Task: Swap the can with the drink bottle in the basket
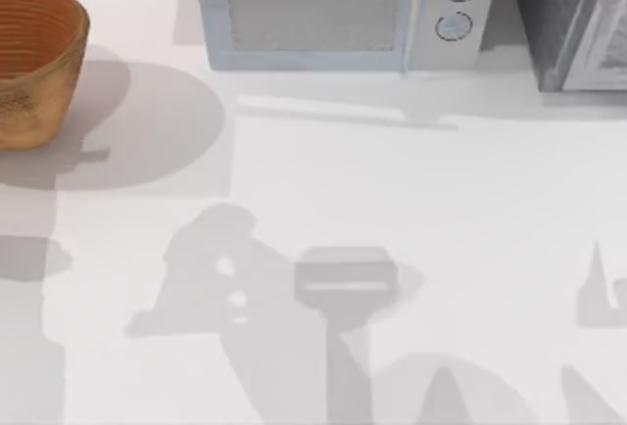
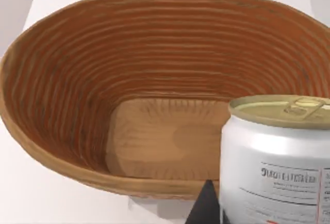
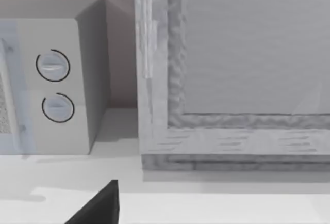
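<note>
The basket [image 1: 29,82], round and woven, tan outside and ribbed orange-brown inside, stands at the table's far left. In the left wrist view the basket [image 2: 103,69] has nothing on its floor. Just in front of its near rim hangs the can [image 2: 278,152], a white cylinder with a tan-gold pull-tab top and printed label. My left gripper [image 2: 268,213] is shut on it, one dark finger [image 2: 206,208] showing beside it. My right gripper [image 3: 98,208] hovers at the right, facing the appliances. The drink bottle is out of view.
A grey microwave [image 1: 338,9] with two round knobs stands at the back centre. A second grey appliance [image 1: 578,19] with a framed door fills the back right corner. Arm shadows lie across the white table's [image 1: 441,210] front half.
</note>
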`<state>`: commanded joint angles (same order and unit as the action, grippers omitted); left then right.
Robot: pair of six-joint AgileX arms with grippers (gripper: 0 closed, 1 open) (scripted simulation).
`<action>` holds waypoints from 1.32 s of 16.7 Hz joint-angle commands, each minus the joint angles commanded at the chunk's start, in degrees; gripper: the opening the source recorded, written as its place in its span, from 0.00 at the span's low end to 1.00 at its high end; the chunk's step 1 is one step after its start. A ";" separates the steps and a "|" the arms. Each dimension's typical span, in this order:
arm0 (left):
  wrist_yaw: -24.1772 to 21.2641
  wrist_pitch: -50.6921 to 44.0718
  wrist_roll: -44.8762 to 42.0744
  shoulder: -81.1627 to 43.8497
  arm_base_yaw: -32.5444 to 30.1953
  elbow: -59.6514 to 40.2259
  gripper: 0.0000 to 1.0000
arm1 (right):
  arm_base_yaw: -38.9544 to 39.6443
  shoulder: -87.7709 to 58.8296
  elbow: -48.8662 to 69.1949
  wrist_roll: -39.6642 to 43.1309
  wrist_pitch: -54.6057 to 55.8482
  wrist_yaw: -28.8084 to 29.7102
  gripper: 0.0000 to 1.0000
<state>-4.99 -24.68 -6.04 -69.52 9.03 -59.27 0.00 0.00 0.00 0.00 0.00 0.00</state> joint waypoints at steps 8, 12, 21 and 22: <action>4.14 18.85 3.93 50.13 -5.89 42.68 0.00 | 0.00 0.00 0.00 0.00 0.00 0.00 1.00; 4.87 23.42 5.46 64.70 -8.17 55.19 0.00 | 0.00 0.00 0.00 0.00 0.00 0.00 1.00; 5.00 24.59 5.92 69.26 -8.85 59.25 0.00 | 0.00 0.00 0.00 0.00 0.00 0.00 1.00; 4.93 24.73 5.93 68.76 -8.81 59.17 0.00 | 0.00 0.00 0.00 0.00 0.00 0.00 1.00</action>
<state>-0.06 0.05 -0.11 -0.75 0.21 -0.10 0.00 0.00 0.00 0.00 0.00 0.00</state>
